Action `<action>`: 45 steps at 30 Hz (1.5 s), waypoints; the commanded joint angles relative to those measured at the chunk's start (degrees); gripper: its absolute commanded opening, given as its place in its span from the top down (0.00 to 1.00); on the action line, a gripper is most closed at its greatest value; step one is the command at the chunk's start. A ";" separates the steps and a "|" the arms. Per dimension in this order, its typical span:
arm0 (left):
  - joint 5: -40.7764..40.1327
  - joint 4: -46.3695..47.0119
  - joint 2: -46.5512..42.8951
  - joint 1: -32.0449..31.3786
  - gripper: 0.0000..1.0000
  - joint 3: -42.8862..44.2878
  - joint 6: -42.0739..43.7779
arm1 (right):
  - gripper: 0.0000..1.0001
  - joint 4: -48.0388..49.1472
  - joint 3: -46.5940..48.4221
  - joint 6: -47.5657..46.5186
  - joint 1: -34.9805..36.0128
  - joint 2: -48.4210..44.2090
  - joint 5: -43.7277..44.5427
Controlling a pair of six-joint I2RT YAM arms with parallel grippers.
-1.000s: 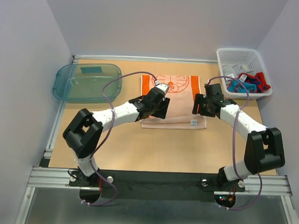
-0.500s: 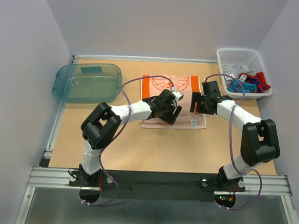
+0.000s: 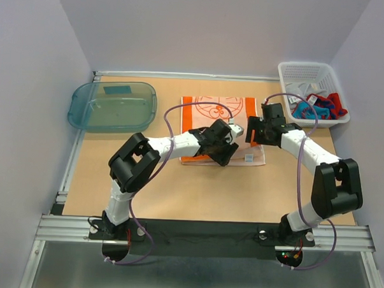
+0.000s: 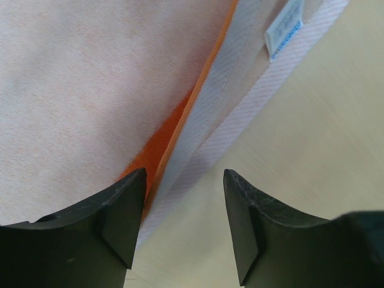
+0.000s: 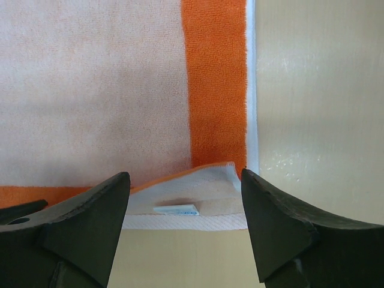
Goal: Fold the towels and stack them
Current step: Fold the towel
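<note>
The orange towel (image 3: 209, 119) is laid flat for folding, its near edge turned over. At that edge the left gripper (image 4: 183, 222) and right gripper (image 5: 186, 231) are held, jaws parted and empty, apparently to pinch it.

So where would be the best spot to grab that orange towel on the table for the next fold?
Probably the towel at its near right corner, where a pale flap is turned over with the label showing. The layers end there beside bare table, so the open right gripper could come in from the right and pinch the edge.
</note>
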 commanded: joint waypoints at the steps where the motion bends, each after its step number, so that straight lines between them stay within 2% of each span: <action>1: 1.62 -0.98 -1.96 -1.88 0.37 1.19 1.50 | 0.21 2.04 -0.05 -0.24 -0.33 -2.60 1.90; 7: 1.53 -0.89 -2.14 -3.38 0.37 -1.35 0.36 | 0.21 2.04 -0.31 0.20 -0.42 -3.47 1.55; 15: -1.28 1.92 -8.55 -4.69 0.37 -6.62 -4.73 | 0.26 2.04 -2.07 3.63 -0.33 -3.83 -0.20; 19: -7.42 2.36 -12.59 -4.52 0.37 -9.35 -11.14 | 0.32 2.13 -3.91 6.35 -0.42 -3.57 -0.64; 24: -15.76 0.61 -17.78 -2.86 0.38 -13.91 -20.54 | 0.45 2.30 -6.90 9.08 -1.29 -4.18 0.94; 25: -16.66 0.43 -18.31 -2.50 0.39 -14.80 -21.34 | 0.47 2.30 -7.17 9.08 -1.47 -4.18 0.94; 26: -17.36 0.43 -19.44 -1.98 0.40 -15.67 -22.22 | 0.54 2.30 -7.60 8.99 -1.47 -4.27 0.85; 27: -17.98 0.51 -19.80 -1.45 0.40 -17.34 -23.01 | 0.57 2.30 -7.96 9.08 -1.65 -4.44 0.85; 32: -18.68 0.78 -22.08 1.54 0.44 -21.39 -26.71 | 0.63 2.39 -11.82 10.48 -3.05 -5.50 2.34; 45: -21.50 2.36 -29.38 6.99 0.44 -30.44 -32.69 | 0.64 3.80 -15.43 11.45 -6.04 -4.00 2.08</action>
